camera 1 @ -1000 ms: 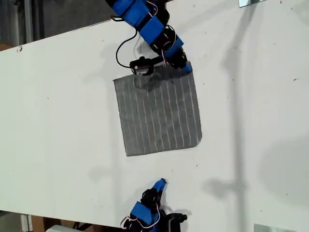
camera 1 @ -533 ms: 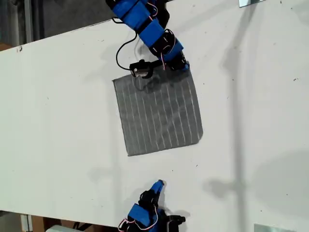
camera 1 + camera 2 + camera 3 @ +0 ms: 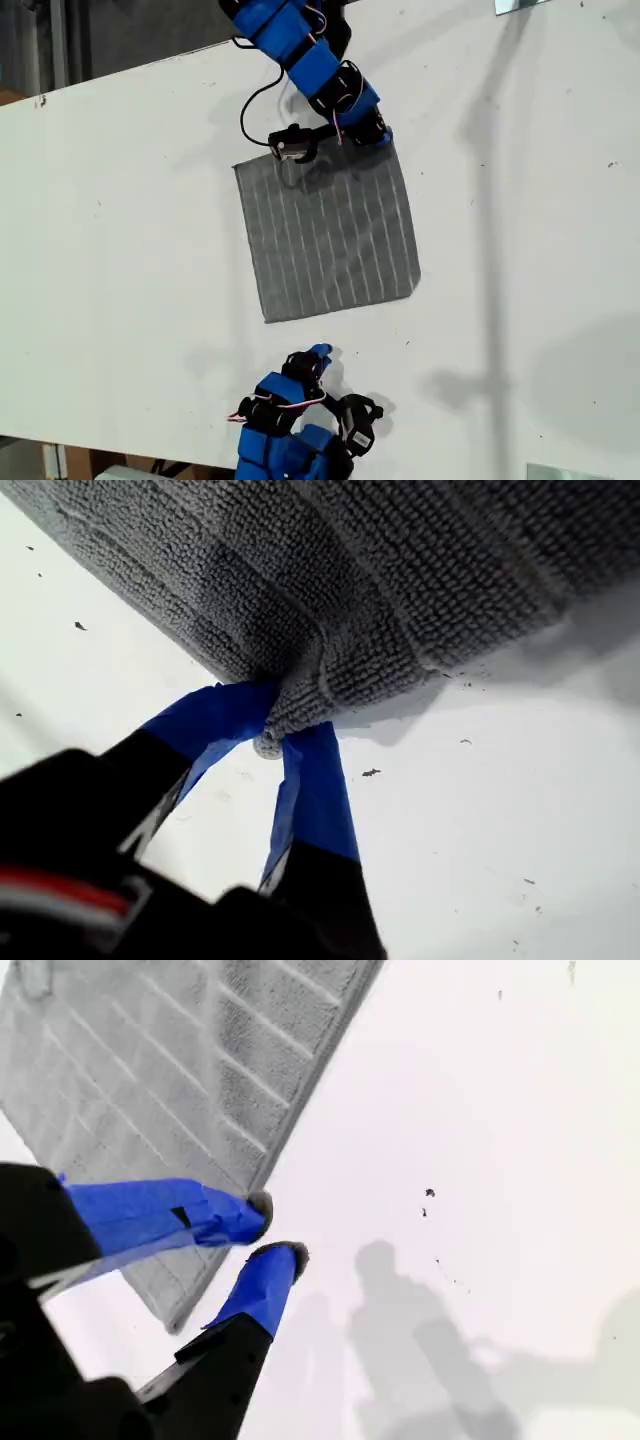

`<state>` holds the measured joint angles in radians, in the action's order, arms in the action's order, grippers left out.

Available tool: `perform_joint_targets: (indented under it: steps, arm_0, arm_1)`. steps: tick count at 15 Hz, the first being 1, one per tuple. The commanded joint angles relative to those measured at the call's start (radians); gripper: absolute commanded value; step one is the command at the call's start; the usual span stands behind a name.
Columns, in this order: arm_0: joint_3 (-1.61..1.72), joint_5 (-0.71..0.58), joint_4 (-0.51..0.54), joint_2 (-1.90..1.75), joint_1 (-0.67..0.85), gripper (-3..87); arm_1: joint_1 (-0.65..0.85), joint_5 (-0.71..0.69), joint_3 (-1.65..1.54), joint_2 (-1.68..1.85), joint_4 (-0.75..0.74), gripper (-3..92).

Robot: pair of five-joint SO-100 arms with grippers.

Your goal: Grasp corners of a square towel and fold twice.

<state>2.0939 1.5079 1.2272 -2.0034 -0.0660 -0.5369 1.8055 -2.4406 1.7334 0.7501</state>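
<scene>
The grey striped towel [image 3: 330,235] lies flat on the white table [image 3: 130,250]. My first gripper [image 3: 383,140] comes in from the exterior view's top and is shut on the towel's corner [image 3: 300,705] at the top right as that view shows it. The first wrist view shows its blue fingertips [image 3: 235,715] pinching the bunched corner, first gripper [image 3: 268,742]. My second gripper [image 3: 320,352] hangs below the towel's lower edge in the exterior view, apart from the cloth. Its jaws stand slightly open with nothing between them, second gripper [image 3: 277,1227] beside the towel [image 3: 150,1070].
A black cable [image 3: 248,110] loops beside the first arm near the towel's upper edge. Metal plates sit at the exterior view's top right [image 3: 520,5] and bottom right [image 3: 570,472]. The table's edge runs along the exterior view's upper left.
The second arm has moved up the exterior view toward the towel's lower edge, with more of it showing. The first gripper has kept its hold on the corner, barely shifting.
</scene>
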Motion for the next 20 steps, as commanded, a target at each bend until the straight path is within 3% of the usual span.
perform_joint_targets:
  steps: [1, 2, 4, 6, 7, 8, 12, 15, 20]
  arm_0:
    - [-0.067, 0.060, 0.009, 0.060, -0.035, 9.7]
    - [-0.055, 0.087, -0.015, 0.061, -0.067, 16.7]
    - [-0.080, 0.137, -0.104, 0.140, -0.155, 22.5]
    - [-0.127, 0.155, -0.245, 0.236, -0.219, 24.6]
    - [-0.196, 0.138, -0.261, 0.328, -0.235, 25.4]
    - [-0.299, 0.123, -0.245, 0.443, -0.241, 26.0]
    - [-0.841, 0.075, -0.009, 0.908, -0.238, 27.8]
    - [-1.008, 0.101, 0.035, 1.011, -0.247, 27.9]
    - [-1.187, 0.179, 0.009, 1.118, -0.311, 25.8]
  arm_1:
    - [0.031, -0.012, 0.023, 0.003, -0.008, -0.2]
    - [0.029, -0.012, 0.023, 0.005, -0.006, -0.2]
    - [0.026, -0.012, 0.023, 0.005, -0.006, -0.2]
    - [0.025, -0.017, 0.023, 0.003, -0.006, -0.2]
    - [0.025, -0.020, 0.023, 0.002, -0.008, -0.2]
    - [0.023, -0.020, 0.023, 0.000, -0.008, -0.2]
    - [0.014, -0.023, 0.037, -0.008, -0.009, -0.2]
    - [0.017, -0.031, 0.044, -0.023, -0.011, -0.2]
    - [0.060, -0.091, 0.058, -0.044, -0.011, -0.2]
